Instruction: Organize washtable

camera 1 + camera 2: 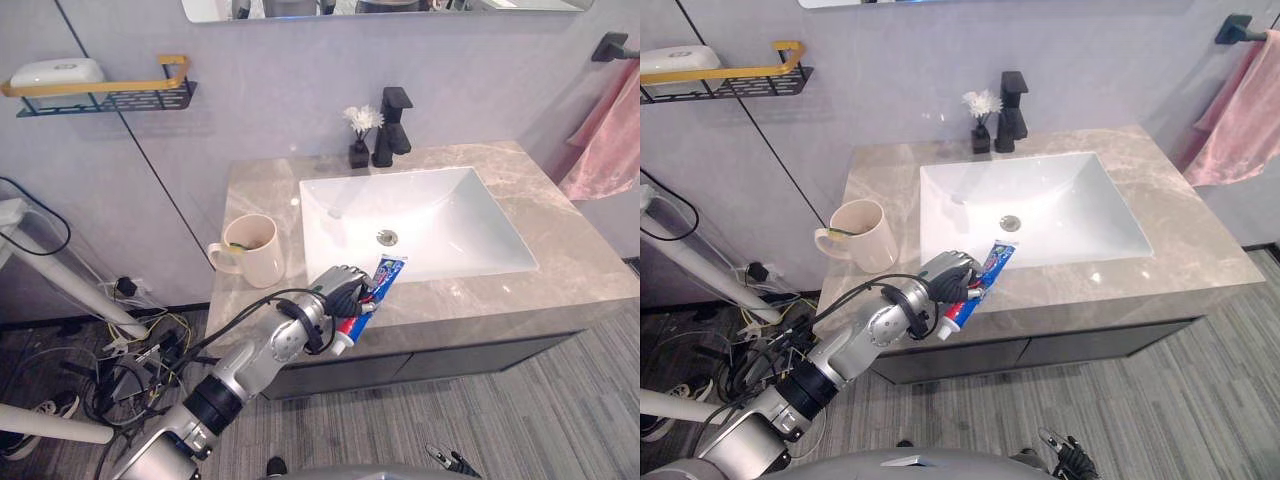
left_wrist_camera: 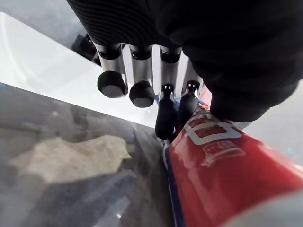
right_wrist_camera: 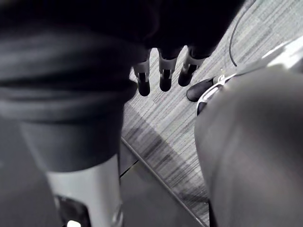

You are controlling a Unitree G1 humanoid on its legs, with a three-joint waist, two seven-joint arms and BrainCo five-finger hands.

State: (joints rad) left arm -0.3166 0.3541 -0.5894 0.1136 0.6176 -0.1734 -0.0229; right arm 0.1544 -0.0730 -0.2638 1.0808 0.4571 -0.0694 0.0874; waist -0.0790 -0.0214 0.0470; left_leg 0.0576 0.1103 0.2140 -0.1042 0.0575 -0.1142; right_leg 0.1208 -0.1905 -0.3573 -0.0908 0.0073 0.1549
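My left hand (image 1: 338, 291) is shut on a red, white and blue toothpaste tube (image 1: 386, 274), held slanted above the front of the marble counter (image 1: 580, 262), just before the front left corner of the white sink (image 1: 450, 215). In the left wrist view the tube (image 2: 222, 170) runs under the curled fingers (image 2: 163, 111). A beige mug (image 1: 256, 252) with something green-yellow at its rim stands on the counter to the left of the hand. My right hand (image 3: 161, 75) hangs low over the grey floor, its fingers relaxed and holding nothing.
A black faucet (image 1: 393, 125) and a small black vase with white flowers (image 1: 360, 136) stand behind the sink. A wall shelf (image 1: 110, 96) at upper left carries a white case (image 1: 55, 72). A pink towel (image 1: 610, 140) hangs at the right.
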